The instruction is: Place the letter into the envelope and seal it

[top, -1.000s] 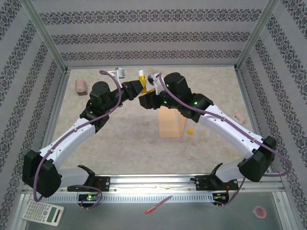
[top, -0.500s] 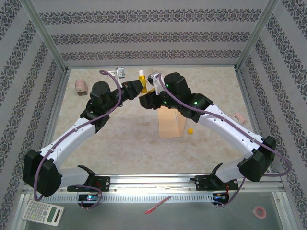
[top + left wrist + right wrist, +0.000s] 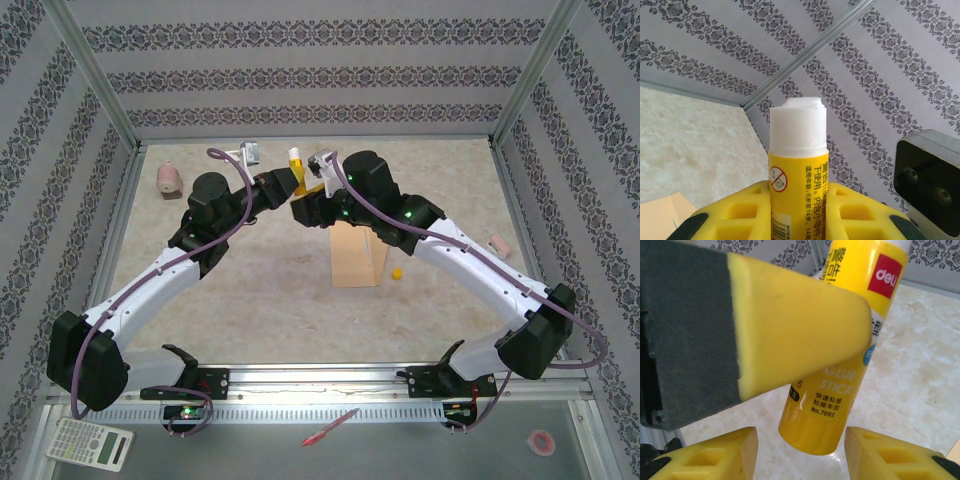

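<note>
My left gripper is shut on a yellow glue stick, held upright with its white glue bared at the top. In the top view the left gripper holds the stick above the table's far middle. My right gripper is open just below, its fingertips standing either side of the stick's base with a gap on each side. The tan envelope lies flat under the right arm; its corner shows at the lower left. The letter is hidden.
A small yellow cap lies right of the envelope. Pink objects sit at the far left and right. Off the table's front lie a calculator, a red pen and a tape roll.
</note>
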